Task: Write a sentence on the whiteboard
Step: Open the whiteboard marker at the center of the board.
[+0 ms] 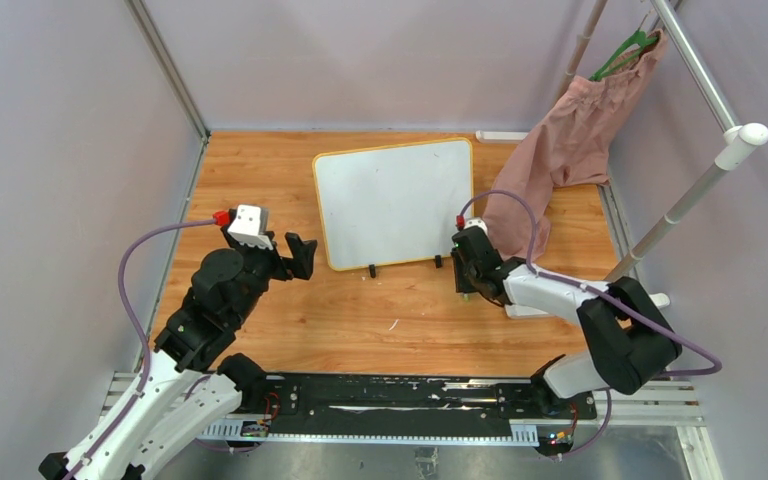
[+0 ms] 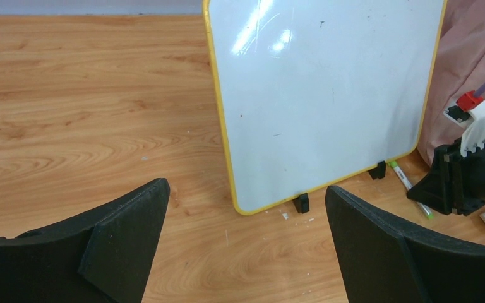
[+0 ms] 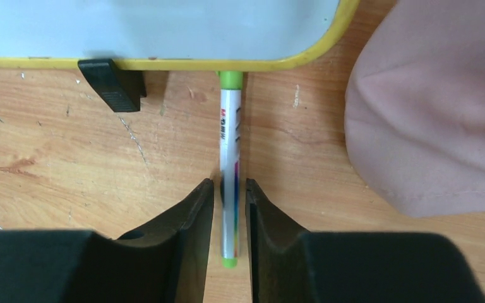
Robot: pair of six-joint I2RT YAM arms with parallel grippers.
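— Where's the whiteboard [image 1: 395,200]?
— On the wooden counter [image 1: 260,170], toward the far wall, a little skewed, with its two black clip feet on the near edge. Its face is white, with glare and a few faint specks.

— And the right gripper [image 3: 228,184]?
— At the board's near right corner, closing on a white marker [image 3: 229,139]. The marker points at the board, and its green cap touches the yellow rim.

— What crowds it there?
— A pink cloth [image 1: 560,150] hangs from a green hanger [image 1: 620,55] on a white rack [image 1: 700,185]. It drapes down to the counter along the board's right rim, just beside the marker. On the marker's other side is a clip foot [image 3: 110,82].

— The left gripper [image 2: 246,188]?
— Open wide, holding nothing. It is above the counter near the board's left edge, facing across the board, with the right arm [image 2: 467,177] in its view.
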